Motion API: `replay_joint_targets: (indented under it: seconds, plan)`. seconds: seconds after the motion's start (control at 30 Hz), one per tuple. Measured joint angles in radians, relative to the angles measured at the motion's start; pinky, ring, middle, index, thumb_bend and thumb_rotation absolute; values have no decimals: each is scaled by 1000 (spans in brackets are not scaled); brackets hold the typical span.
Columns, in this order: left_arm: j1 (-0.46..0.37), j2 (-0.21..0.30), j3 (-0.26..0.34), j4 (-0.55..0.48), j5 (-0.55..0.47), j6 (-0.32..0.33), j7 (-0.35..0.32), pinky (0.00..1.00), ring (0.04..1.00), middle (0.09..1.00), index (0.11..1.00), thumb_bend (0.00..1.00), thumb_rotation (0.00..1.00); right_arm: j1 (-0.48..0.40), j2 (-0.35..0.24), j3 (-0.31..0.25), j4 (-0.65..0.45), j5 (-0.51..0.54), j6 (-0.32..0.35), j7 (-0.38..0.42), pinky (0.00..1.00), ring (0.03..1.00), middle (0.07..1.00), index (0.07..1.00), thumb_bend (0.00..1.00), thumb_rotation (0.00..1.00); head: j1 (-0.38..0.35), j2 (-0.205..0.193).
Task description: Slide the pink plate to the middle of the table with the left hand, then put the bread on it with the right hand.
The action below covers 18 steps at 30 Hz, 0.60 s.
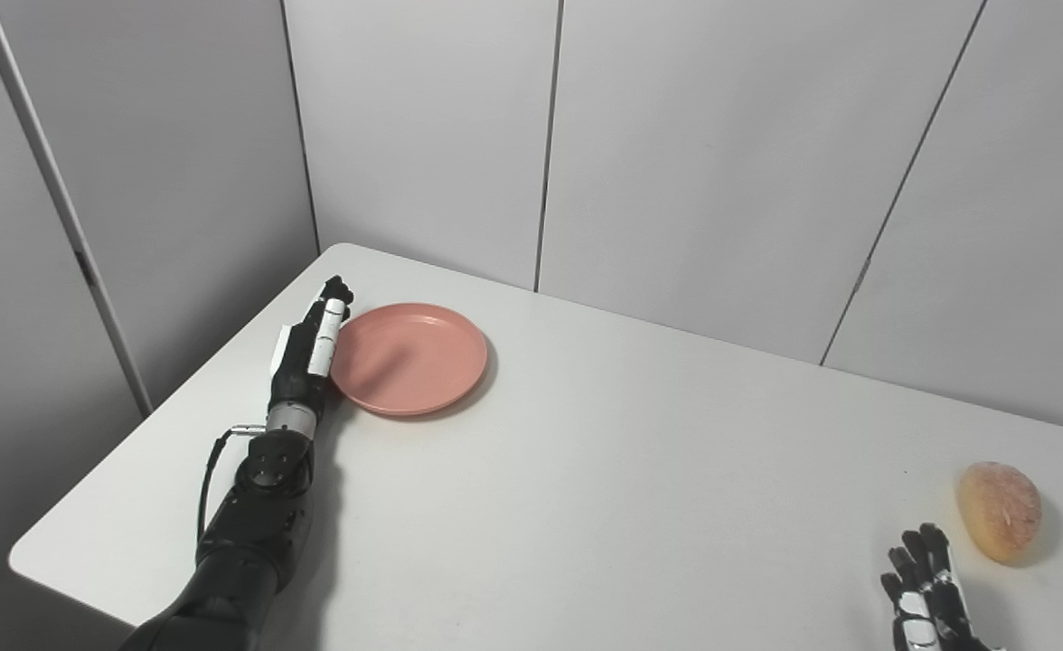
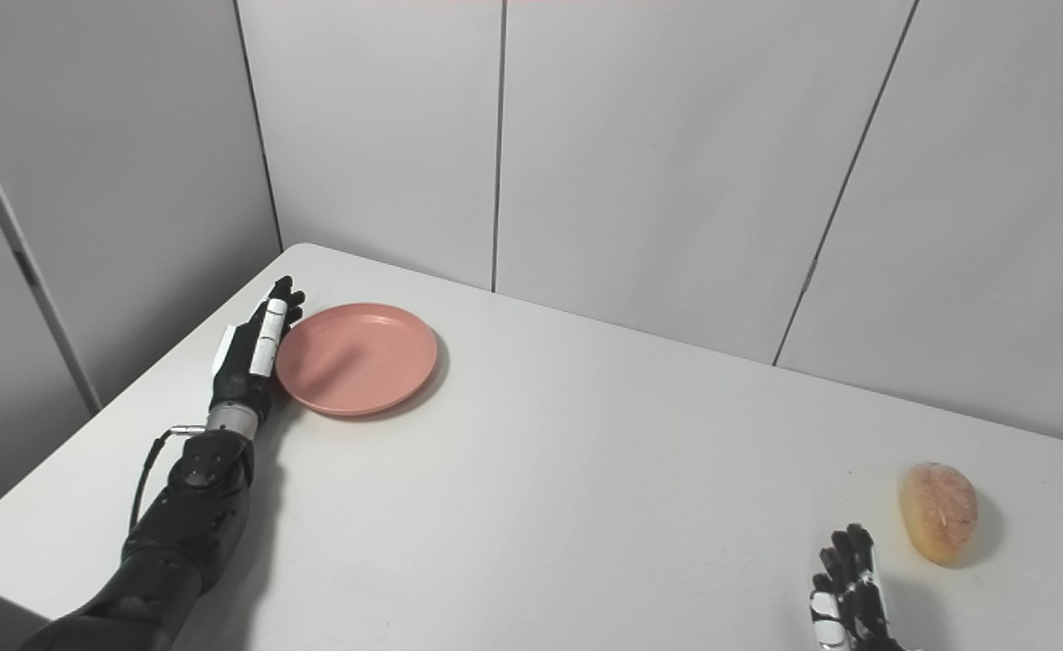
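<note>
Pink plate (image 1: 409,359) touches the flat, open left hand (image 1: 307,348); right hand (image 1: 925,592) open beside bread (image 1: 1000,511).

You have a white worktop (image 1: 586,470) with a rounded far-left corner, and pale grey wall panels (image 1: 703,154) with thin vertical seams standing behind it.

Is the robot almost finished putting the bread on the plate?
Not yet. Nothing looks done: the pink plate sits near the table's far left corner, not the middle. In hand: the left hand, fingers straight, rests against the plate's left rim, placed to push it. Left: sliding the plate, then the open right hand must lift the bread beside it.
</note>
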Motion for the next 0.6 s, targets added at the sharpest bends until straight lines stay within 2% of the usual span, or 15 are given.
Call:
replay_joint_targets:
  seconds: [0.33,0.43,0.6]
  plan:
    - [-13,-11,-34,10,3,0,0,998,958,931,920,769,1000,1,3,3,-13,-10,2,-11,1000,995,986,1000,411,739,-6,5]
    - [-19,-20,-39,11,3,-2,0,966,940,924,916,755,1000,1,3,3,-13,-6,2,-12,1000,993,985,1000,419,739,-11,3]
    - [-43,-40,-47,41,2,-29,-1,961,932,923,920,745,1000,1,2,3,-13,-7,2,-13,1000,985,977,1000,431,741,-23,5]
